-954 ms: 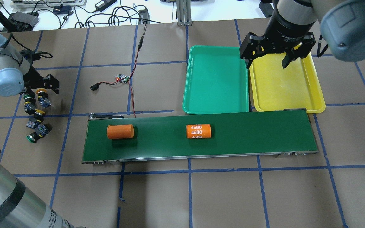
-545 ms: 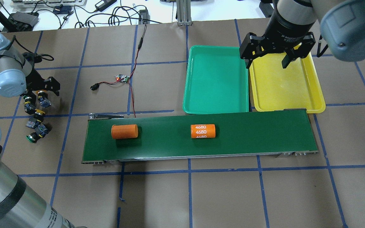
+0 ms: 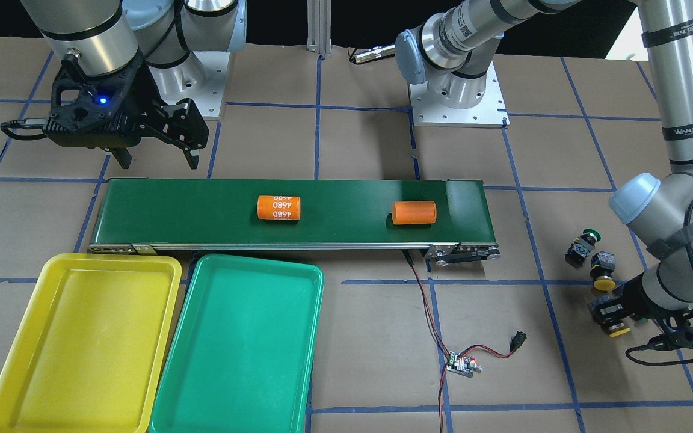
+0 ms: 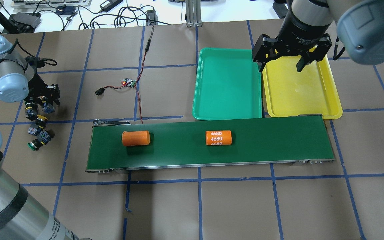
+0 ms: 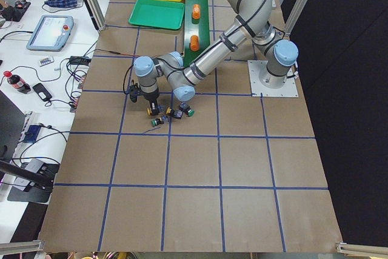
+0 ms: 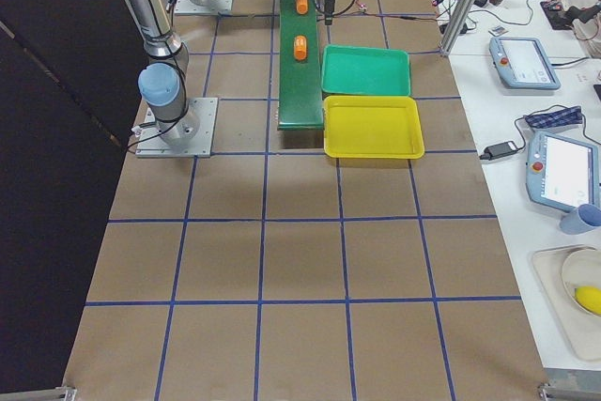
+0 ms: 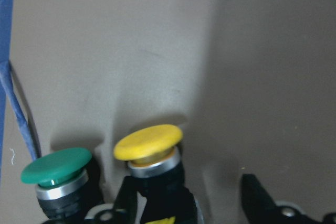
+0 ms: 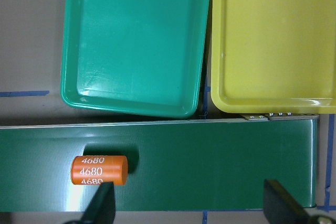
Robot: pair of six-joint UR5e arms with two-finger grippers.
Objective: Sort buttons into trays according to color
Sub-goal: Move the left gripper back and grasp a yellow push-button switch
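Left end effector [image 7: 189,203] narrowed, unclamped, around one yellow button [image 7: 148,141] of four.

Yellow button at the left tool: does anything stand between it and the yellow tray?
A small circuit board with red wires lies on the table between them; the green tray comes first, and the right tool hovers over the green conveyor belt.

a green-capped black push button [image 7: 56,163] stands just beside the yellow-capped one [image 7: 148,142], bare brown paper-covered table [image 7: 262,77] on its other side, a small wired circuit board [image 4: 128,82] lying toward the shallow plastic trays [image 4: 227,83].
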